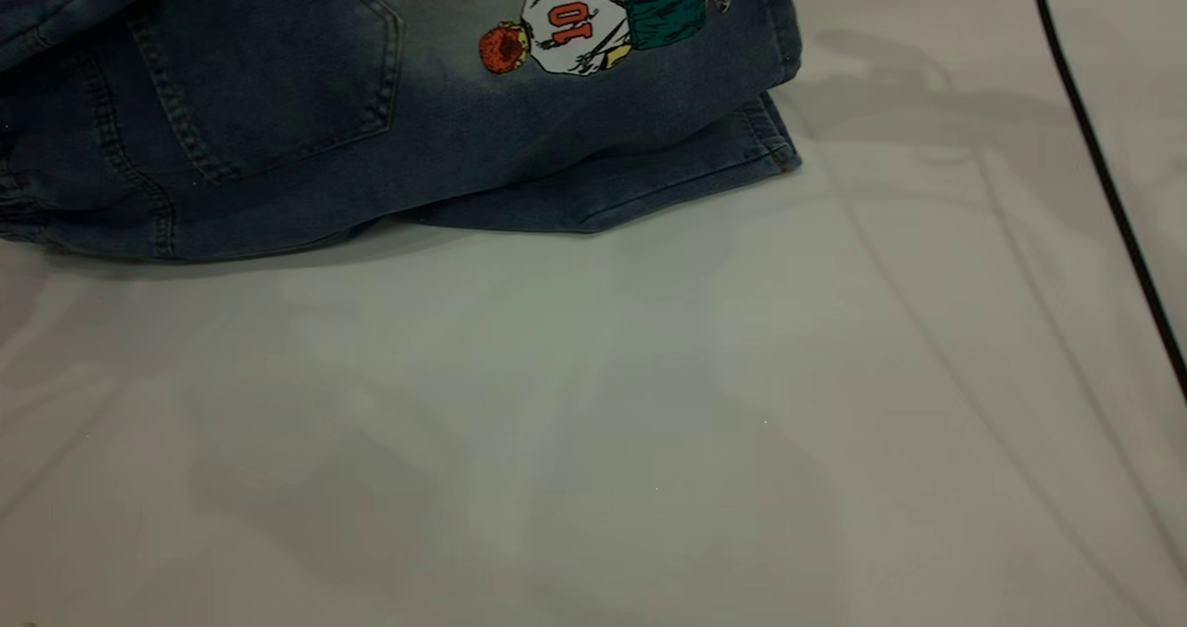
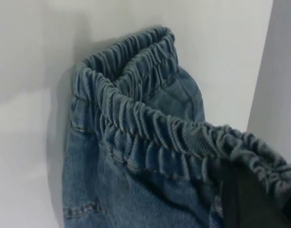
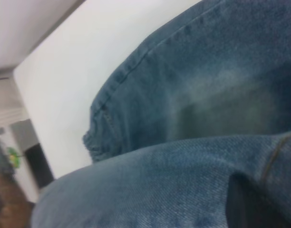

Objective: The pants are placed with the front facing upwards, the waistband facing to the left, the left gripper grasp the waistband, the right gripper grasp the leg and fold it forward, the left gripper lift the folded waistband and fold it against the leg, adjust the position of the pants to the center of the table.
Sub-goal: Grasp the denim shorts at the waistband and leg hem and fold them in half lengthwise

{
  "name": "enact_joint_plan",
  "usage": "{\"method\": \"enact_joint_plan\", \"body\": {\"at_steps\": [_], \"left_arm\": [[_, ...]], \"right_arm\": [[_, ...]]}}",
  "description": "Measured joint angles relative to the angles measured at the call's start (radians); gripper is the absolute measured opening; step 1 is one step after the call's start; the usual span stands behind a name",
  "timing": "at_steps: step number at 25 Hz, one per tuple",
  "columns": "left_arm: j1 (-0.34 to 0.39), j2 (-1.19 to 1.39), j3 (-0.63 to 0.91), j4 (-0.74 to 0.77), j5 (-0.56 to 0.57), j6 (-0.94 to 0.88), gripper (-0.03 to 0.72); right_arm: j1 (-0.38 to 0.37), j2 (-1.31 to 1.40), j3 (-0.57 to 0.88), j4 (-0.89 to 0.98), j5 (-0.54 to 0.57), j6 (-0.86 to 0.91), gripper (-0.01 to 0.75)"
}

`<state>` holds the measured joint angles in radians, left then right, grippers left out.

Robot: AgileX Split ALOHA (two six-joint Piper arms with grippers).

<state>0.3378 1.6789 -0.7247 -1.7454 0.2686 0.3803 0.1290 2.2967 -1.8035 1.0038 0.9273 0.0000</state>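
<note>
Denim fills the far left of the exterior view: the pants (image 1: pixel 389 117) lie at the far edge of the tabletop (image 1: pixel 593 441), back side up, with the "10" cartoon print (image 1: pixel 580 29) and patch pocket (image 1: pixel 264 66) showing and a lower layer's hem (image 1: pixel 649 191) peeking out beneath. I judge the leg-over-leg fold to be in progress or just made.

My left hand (image 2: pixel 245 190) appears in its wrist view only as a dark finger with the ruffled waistband (image 2: pixel 150 128) draped over it, so I take it to be clenched on the waistband. My right hand (image 3: pixel 245 204) is a dark shape buried in denim; I cannot tell whether it is clamped or released.

Next, I think, the waistband must be lifted and carried across onto the leg, keeping the layers aligned.

Room is generous: bare tabletop spreads toward the camera and to the right, where a black cable (image 1: pixel 1104 172) runs along the edge, well apart from the pants. The pants sit off-centre, so the final shift should come toward that open middle.
</note>
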Motion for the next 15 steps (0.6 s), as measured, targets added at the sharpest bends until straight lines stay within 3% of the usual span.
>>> {"method": "enact_joint_plan", "body": {"at_steps": [5, 15], "left_arm": [[0.0, 0.039, -0.046, -0.001, -0.012, 0.0, 0.129], [0.0, 0.108, -0.154, 0.0, -0.032, -0.001, 0.129]], "right_arm": [[0.0, 0.041, 0.0, 0.103, 0.002, 0.0, 0.025], [-0.018, 0.048, 0.0, 0.106, -0.072, 0.108, 0.025]]}}
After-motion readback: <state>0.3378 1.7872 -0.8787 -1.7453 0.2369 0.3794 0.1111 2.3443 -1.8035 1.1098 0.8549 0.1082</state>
